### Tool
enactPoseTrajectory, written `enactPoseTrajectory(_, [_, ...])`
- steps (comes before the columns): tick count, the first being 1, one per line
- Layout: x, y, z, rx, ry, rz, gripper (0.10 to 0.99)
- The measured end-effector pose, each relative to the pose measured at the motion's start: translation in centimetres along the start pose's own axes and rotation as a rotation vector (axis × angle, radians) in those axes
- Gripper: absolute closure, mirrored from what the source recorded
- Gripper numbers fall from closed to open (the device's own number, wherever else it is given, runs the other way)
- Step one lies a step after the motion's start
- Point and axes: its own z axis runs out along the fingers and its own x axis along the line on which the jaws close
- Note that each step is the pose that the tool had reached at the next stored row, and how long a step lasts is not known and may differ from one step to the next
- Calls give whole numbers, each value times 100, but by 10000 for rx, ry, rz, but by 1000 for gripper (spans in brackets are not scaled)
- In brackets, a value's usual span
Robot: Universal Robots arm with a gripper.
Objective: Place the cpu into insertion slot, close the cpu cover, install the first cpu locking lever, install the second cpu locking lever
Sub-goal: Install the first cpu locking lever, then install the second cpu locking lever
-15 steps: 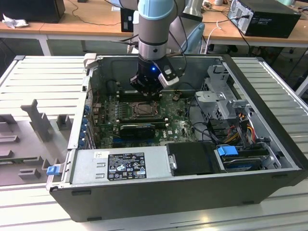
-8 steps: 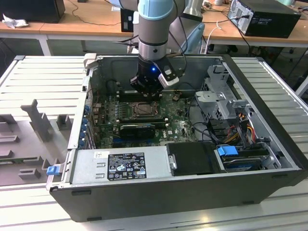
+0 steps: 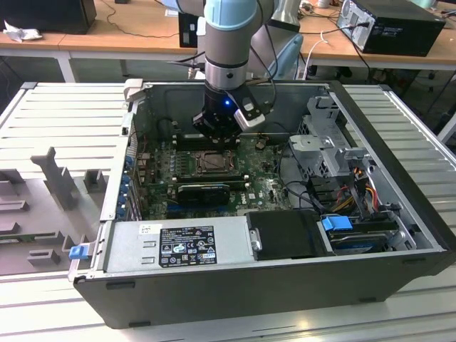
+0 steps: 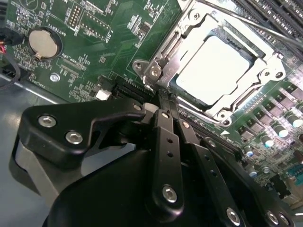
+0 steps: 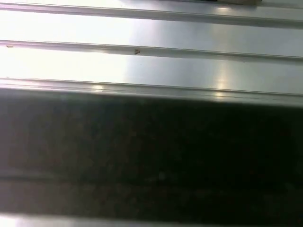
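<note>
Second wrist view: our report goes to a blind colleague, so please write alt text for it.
The cpu sits in the insertion slot on the green motherboard, with the grey metal cpu cover framing it. The black gripper reaches toward the socket's near corner.

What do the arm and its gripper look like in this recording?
In the exterior view the arm has a pale blue joint cap above a silver-grey tube with a dark band, and dark cables run beside it. Below sits a black wrist block with a small blue light and a grey-white module on its side. In the second wrist view the gripper is matte black, with slim linked fingers joined by silver screws.
</note>
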Motion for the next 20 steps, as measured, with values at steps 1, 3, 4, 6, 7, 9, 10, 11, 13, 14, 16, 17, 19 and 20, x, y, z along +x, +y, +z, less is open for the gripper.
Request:
enactPoseTrajectory(1, [0, 2, -34, 2, 1, 0, 980])
enactPoseTrajectory(3, [-2, 8, -147, 2, 0, 0, 980])
enactPoseTrajectory(4, [-2, 10, -181, 2, 1, -1, 980])
enactPoseTrajectory(6, [-1, -4, -182, 2, 1, -1, 980])
enactPoseTrajectory(7, [-1, -12, -183, 2, 1, -1, 980])
enactPoseTrajectory(9, [0, -22, -183, 2, 0, 0, 980])
enactPoseTrajectory(10, [0, -35, -184, 2, 0, 0, 980])
enactPoseTrajectory(11, [1, -43, -184, 2, 1, 0, 980])
enactPoseTrajectory(13, [2, -58, -185, 2, 1, 0, 980])
enactPoseTrajectory(14, [2, -62, -186, 2, 1, 0, 980])
enactPoseTrajectory(16, [2, -68, -186, 2, 0, 0, 980])
enactPoseTrajectory(17, [2, -71, -187, 3, 1, 0, 980])
enactPoseTrajectory(19, [4, -100, -188, 2, 0, 0, 980])
enactPoseTrajectory(20, [5, -118, -189, 1, 1, -1, 980])
